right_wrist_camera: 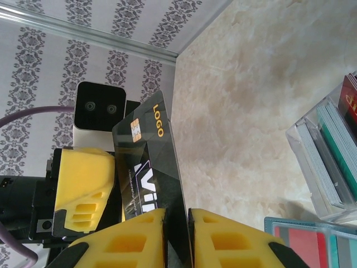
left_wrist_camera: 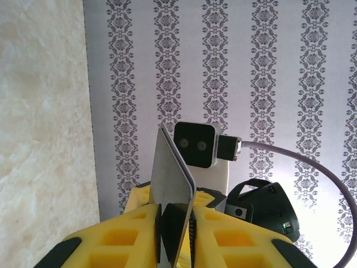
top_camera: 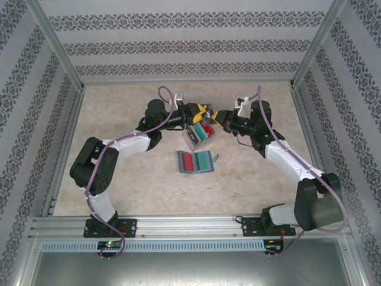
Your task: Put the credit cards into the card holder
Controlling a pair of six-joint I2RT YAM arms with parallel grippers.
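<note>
Above the far middle of the table [top_camera: 137, 185], the left gripper [left_wrist_camera: 175, 223] and right gripper [right_wrist_camera: 177, 223] both have part-open fingers around one dark card [right_wrist_camera: 150, 162], apparently handing it over for a better hold. The wallet [top_camera: 195, 161] lies open nearer, just beside the clear box [top_camera: 193, 138].

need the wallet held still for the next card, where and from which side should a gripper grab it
Grip the wallet by its right edge, where a small flap seems lifted off the table, coming in low from the right. The rest lies open and flat, leaving little to get under. The left gripper and right gripper are part open around the black card.
</note>
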